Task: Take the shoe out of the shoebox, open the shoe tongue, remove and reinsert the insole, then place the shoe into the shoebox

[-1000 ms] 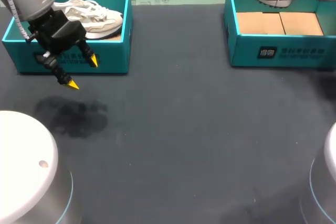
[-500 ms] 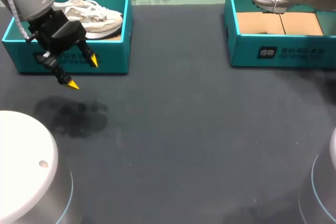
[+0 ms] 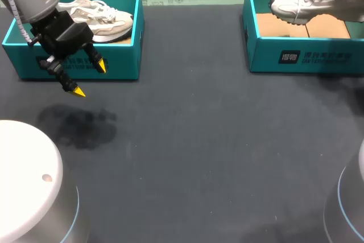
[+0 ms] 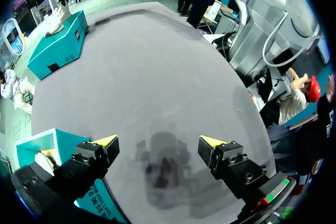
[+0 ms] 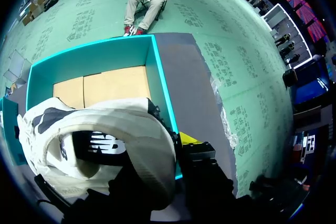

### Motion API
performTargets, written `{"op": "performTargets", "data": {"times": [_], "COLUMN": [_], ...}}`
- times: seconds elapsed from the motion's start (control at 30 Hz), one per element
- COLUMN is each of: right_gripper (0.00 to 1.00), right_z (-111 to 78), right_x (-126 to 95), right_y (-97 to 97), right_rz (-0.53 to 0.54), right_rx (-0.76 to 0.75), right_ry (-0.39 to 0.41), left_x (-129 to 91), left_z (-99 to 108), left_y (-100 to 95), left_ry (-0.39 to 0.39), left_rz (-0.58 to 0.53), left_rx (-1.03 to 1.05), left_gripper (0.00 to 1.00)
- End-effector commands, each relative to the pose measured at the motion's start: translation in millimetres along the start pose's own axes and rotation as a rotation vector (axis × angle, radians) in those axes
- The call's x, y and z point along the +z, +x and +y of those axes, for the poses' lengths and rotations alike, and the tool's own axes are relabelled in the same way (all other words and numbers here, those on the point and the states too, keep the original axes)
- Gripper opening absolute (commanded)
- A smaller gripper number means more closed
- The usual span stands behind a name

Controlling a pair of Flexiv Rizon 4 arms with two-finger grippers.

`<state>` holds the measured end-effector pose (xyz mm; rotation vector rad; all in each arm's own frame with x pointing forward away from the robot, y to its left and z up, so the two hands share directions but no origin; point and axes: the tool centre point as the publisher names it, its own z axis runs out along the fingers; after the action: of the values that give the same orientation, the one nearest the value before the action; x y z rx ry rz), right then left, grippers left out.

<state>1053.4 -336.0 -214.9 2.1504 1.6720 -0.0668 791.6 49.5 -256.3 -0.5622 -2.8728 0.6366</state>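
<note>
- Head view: at the table's far right, the white shoe is held over the open right shoebox. Its toe points left, above the box's cardboard floor.
- Right wrist view: the right gripper is clenched on the shoe's heel end. One yellow tip shows against the shoe's outer side, and the other finger is hidden by the shoe. The right shoebox lies open beneath and ahead of the gripper.
- The left gripper hangs over the dark table, just on the near side of the left shoebox. Its jaws are spread wide with nothing between them.
- Left wrist view: both yellow tips stand well apart over the table, with the left shoebox's corner beside one finger.
- A second shoe lies inside the left shoebox at the far left.
</note>
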Motion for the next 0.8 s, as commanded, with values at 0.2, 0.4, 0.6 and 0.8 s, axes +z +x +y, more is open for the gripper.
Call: {"op": "performTargets", "data": {"times": [0.2, 0.4, 0.6, 0.8], "right_gripper": [0.0, 0.0, 0.0, 0.0], "right_z": [-6.0, -15.4, -22.6, -28.7], "right_x": [15, 33, 47, 54], "right_y": [5.8, 11.6, 17.5, 19.1], "right_rz": [0.013, 0.025, 0.017, 0.022], "right_rx": [-0.01, -0.012, -0.016, -0.018], "right_ry": [-0.009, 0.011, 0.012, 0.024], "left_x": [0, 0, 0, 0], "left_z": [0, 0, 0, 0], "left_y": [0.7, 0.7, 0.7, 0.7], "left_ry": [-0.003, -0.003, -0.003, -0.003], "left_rz": [-0.001, -0.001, -0.001, -0.001], "left_rx": [0.001, 0.001, 0.001, 0.001], "left_gripper": [1.0, 1.0, 1.0, 1.0]}}
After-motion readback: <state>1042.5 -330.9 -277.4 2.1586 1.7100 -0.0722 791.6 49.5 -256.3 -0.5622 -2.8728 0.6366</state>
